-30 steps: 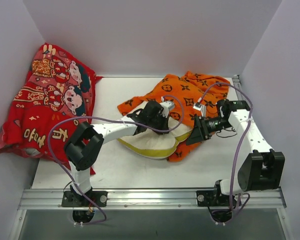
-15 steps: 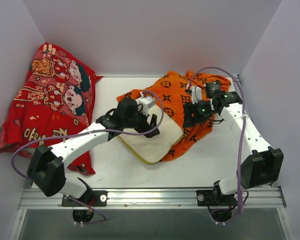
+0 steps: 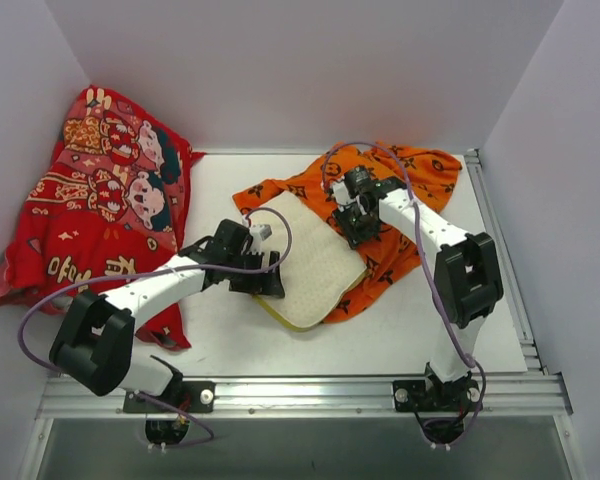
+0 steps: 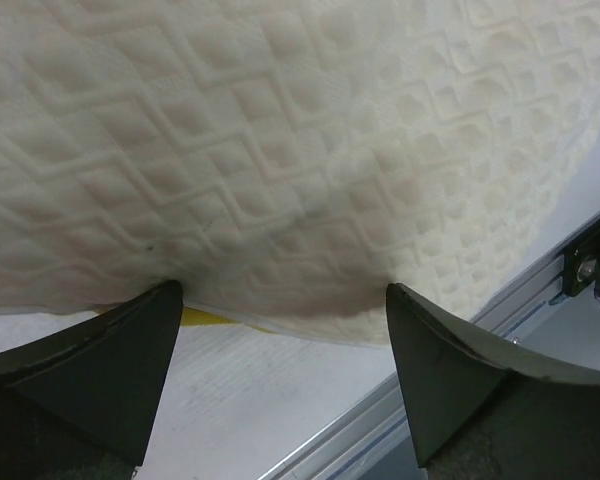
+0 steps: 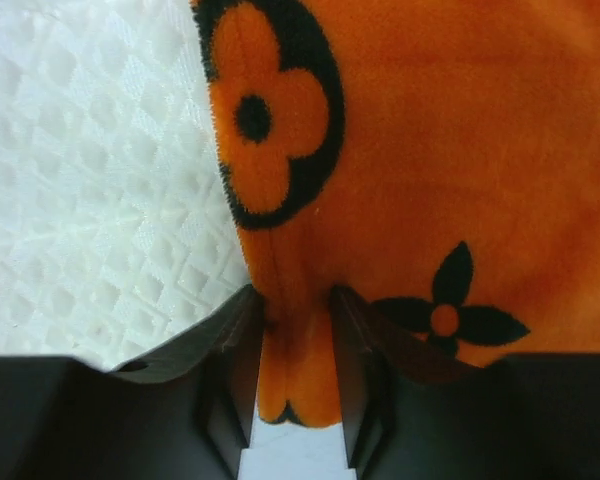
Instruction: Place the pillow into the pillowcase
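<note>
Pillow (image 3: 315, 262) mostly uncovered atop pillowcase (image 3: 420, 175) (right gripper (image 5: 292, 312) pinching its edge).

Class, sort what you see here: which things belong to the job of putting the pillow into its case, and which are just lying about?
Job: pillow; pillowcase, pinched by the right claw; left claw, open at the pillow's edge.
Lying about: red cartoon-printed cloth.

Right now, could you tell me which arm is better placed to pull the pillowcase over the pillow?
Right. The right fingers already pinch a fold at the edge of the pillowcase, right beside the pillow. The left fingers stand open at the pillow's near edge, holding nothing.
</note>
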Available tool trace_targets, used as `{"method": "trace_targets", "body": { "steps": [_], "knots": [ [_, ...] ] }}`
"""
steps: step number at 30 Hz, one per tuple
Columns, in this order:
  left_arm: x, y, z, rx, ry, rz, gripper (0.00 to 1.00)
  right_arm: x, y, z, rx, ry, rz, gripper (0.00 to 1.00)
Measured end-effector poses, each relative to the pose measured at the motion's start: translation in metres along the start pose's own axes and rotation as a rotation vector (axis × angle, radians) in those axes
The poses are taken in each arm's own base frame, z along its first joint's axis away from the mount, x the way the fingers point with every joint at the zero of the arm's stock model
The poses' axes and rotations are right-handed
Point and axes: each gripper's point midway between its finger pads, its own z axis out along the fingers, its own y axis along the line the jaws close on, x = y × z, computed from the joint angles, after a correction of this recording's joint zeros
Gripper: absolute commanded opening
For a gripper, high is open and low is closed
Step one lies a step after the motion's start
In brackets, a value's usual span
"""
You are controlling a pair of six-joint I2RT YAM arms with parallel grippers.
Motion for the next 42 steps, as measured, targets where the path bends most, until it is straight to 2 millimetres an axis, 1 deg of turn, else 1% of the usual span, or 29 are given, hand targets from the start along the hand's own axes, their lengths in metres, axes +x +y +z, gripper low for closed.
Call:
{"method": "trace_targets", "body": {
  "steps": [1, 2, 3, 5, 6, 8, 9, 12, 13, 15, 16, 18, 19, 20, 22, 23, 24, 25, 26, 28, 29, 32, 34, 35, 36, 38, 39, 40, 42],
  "knots": [
    [0.000, 0.003, 0.003, -0.006, 0.004, -0.006, 0.89, 0.002, -0.001, 0.004, 0.005, 0.012, -0.002, 0.08],
    [-0.001, 0.005, 0.007, -0.012, 0.008, -0.012, 0.84, 0.003, -0.002, 0.005, 0.008, 0.017, -0.009, 0.04],
    [-0.001, 0.008, 0.011, -0.017, 0.011, -0.019, 0.81, 0.003, -0.001, 0.005, 0.006, 0.019, -0.006, 0.00],
    [-0.004, 0.013, 0.018, -0.023, 0.011, -0.029, 0.71, 0.000, 0.005, 0.003, -0.016, 0.010, 0.001, 0.00],
    [-0.006, 0.016, 0.022, -0.025, 0.012, -0.035, 0.61, -0.002, 0.011, 0.000, -0.047, 0.001, 0.002, 0.00],
    [-0.013, 0.016, 0.027, -0.017, 0.009, -0.037, 0.53, -0.005, 0.040, -0.009, -0.166, -0.020, 0.016, 0.00],
    [-0.017, 0.015, 0.029, -0.009, 0.004, -0.035, 0.44, -0.008, 0.062, -0.017, -0.252, -0.033, 0.021, 0.00],
    [-0.026, 0.009, 0.030, 0.021, -0.023, -0.025, 0.29, -0.017, 0.135, -0.056, -0.534, -0.087, 0.008, 0.00],
    [-0.028, 0.008, 0.029, 0.026, -0.029, -0.024, 0.19, -0.018, 0.154, -0.069, -0.609, -0.099, -0.004, 0.00],
    [-0.029, 0.007, 0.026, 0.030, -0.039, -0.025, 0.14, -0.016, 0.166, -0.078, -0.685, -0.096, 0.000, 0.00],
    [-0.029, 0.006, 0.022, 0.033, -0.046, -0.024, 0.11, -0.014, 0.164, -0.076, -0.700, -0.083, 0.020, 0.00],
    [-0.028, 0.003, 0.014, 0.043, -0.068, -0.018, 0.13, -0.008, 0.150, -0.062, -0.704, -0.039, 0.087, 0.00],
    [-0.027, 0.001, 0.011, 0.048, -0.076, -0.015, 0.18, -0.003, 0.143, -0.052, -0.700, -0.008, 0.122, 0.00],
    [-0.027, -0.002, 0.005, 0.060, -0.088, -0.005, 0.37, 0.002, 0.136, -0.042, -0.694, 0.025, 0.161, 0.00],
    [-0.026, -0.010, -0.009, 0.086, -0.108, 0.032, 0.56, 0.018, 0.128, -0.023, -0.690, 0.099, 0.218, 0.02],
    [-0.027, -0.013, -0.016, 0.094, -0.121, 0.061, 0.75, 0.028, 0.129, -0.017, -0.691, 0.136, 0.233, 0.04],
    [-0.030, -0.015, -0.024, 0.096, -0.134, 0.092, 0.82, 0.037, 0.133, -0.013, -0.695, 0.164, 0.235, 0.05],
    [-0.033, -0.017, -0.031, 0.096, -0.140, 0.122, 0.86, 0.048, 0.141, -0.011, -0.702, 0.198, 0.231, 0.09],
    [-0.040, -0.019, -0.038, 0.091, -0.157, 0.155, 0.91, 0.054, 0.150, -0.011, -0.714, 0.217, 0.218, 0.11],
    [-0.064, -0.019, -0.052, 0.062, -0.193, 0.213, 0.93, 0.063, 0.170, -0.015, -0.752, 0.249, 0.195, 0.12],
    [-0.081, -0.018, -0.057, 0.045, -0.219, 0.236, 0.96, 0.065, 0.180, -0.018, -0.771, 0.264, 0.187, 0.13],
    [-0.123, -0.001, -0.065, -0.017, -0.275, 0.274, 0.97, 0.070, 0.208, -0.025, -0.823, 0.296, 0.175, 0.13],
    [-0.137, 0.022, -0.058, -0.073, -0.260, 0.281, 0.98, 0.071, 0.215, -0.028, -0.833, 0.297, 0.187, 0.14],
    [-0.138, 0.033, -0.052, -0.092, -0.236, 0.281, 0.97, 0.070, 0.216, -0.030, -0.832, 0.289, 0.198, 0.14],
    [-0.135, 0.044, -0.043, -0.106, -0.200, 0.279, 0.98, 0.070, 0.215, -0.032, -0.829, 0.277, 0.208, 0.15],
    [-0.117, 0.062, -0.025, -0.117, -0.101, 0.272, 0.89, 0.070, 0.212, -0.039, -0.822, 0.253, 0.229, 0.24],
    [-0.107, 0.068, -0.015, -0.112, -0.048, 0.275, 0.82, 0.068, 0.210, -0.044, -0.820, 0.233, 0.237, 0.29],
    [-0.098, 0.072, -0.007, -0.099, -0.005, 0.281, 0.67, 0.067, 0.208, -0.050, -0.819, 0.215, 0.241, 0.38],
    [-0.085, 0.076, 0.010, -0.059, 0.061, 0.308, 0.50, 0.058, 0.201, -0.062, -0.820, 0.159, 0.255, 0.47]
  ]
}}
